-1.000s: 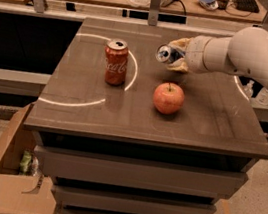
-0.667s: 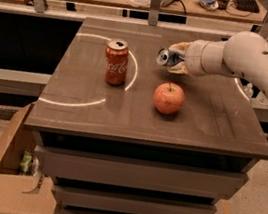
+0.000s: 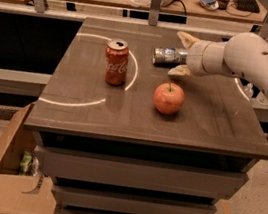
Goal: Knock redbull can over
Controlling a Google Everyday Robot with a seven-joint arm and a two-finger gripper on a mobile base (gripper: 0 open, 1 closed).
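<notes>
The redbull can (image 3: 166,56) lies on its side on the dark table (image 3: 123,112), toward the back, its silver end pointing left. My gripper (image 3: 177,54) reaches in from the right on the white arm (image 3: 247,61). Its two tan fingers (image 3: 186,38) are spread apart, one behind the can and one in front of it. The can's right end lies between them, and the fingers stand wider than the can.
A red Coca-Cola can (image 3: 116,62) stands upright left of the redbull can. A red apple (image 3: 169,98) sits just in front of the gripper. An open cardboard box (image 3: 15,171) is on the floor at the left. A rail and desks stand behind the table.
The redbull can has gone from tilted in the gripper, its top toward the camera, to lying flat on the table. The fingers have spread apart around it.
</notes>
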